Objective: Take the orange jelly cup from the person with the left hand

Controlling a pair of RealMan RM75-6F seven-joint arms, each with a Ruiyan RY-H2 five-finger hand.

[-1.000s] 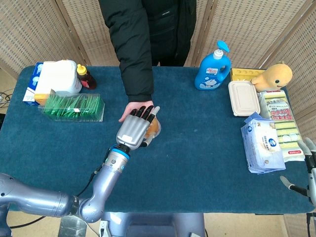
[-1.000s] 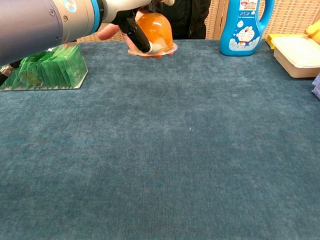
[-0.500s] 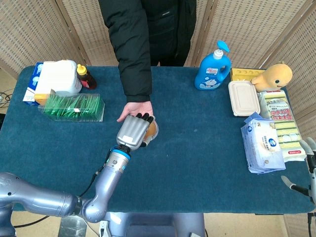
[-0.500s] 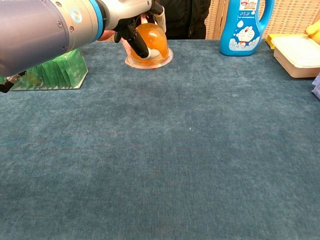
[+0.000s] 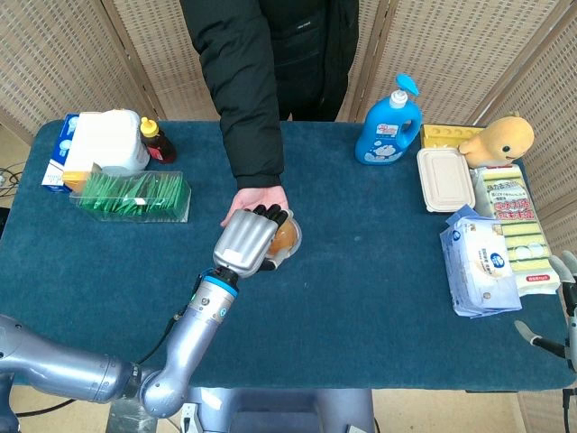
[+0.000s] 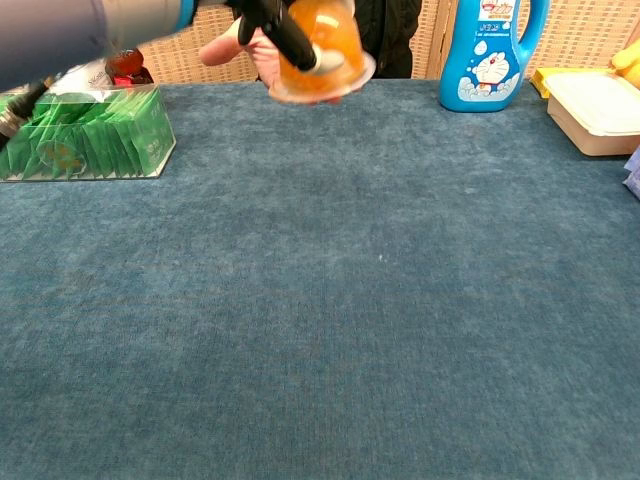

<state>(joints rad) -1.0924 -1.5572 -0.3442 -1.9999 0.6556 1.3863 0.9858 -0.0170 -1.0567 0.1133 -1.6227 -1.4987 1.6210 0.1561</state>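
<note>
My left hand (image 5: 245, 240) grips the orange jelly cup (image 5: 285, 236) from the side, dark fingers wrapped over its dome. In the chest view the orange jelly cup (image 6: 325, 40) hangs dome-up above the table, with my left hand (image 6: 272, 22) at the top edge. The person's hand (image 5: 256, 197) lies just behind mine, and the person's hand (image 6: 228, 44) also shows close under the cup's rim; whether it touches the cup I cannot tell. My right hand (image 5: 561, 302) shows only partly at the table's right edge, fingers apart and holding nothing.
A clear box of green packets (image 5: 133, 196) stands to the left, with a white jar (image 5: 110, 141) and a small sauce bottle (image 5: 157, 141) behind it. On the right are a blue detergent bottle (image 5: 389, 124), a lidded container (image 5: 445, 179) and tissue packs (image 5: 480, 265).
The cup was already held up off the table half a second ago. My left hand has now raised it and shifted it slightly right. The person's hand stays close behind it.
</note>
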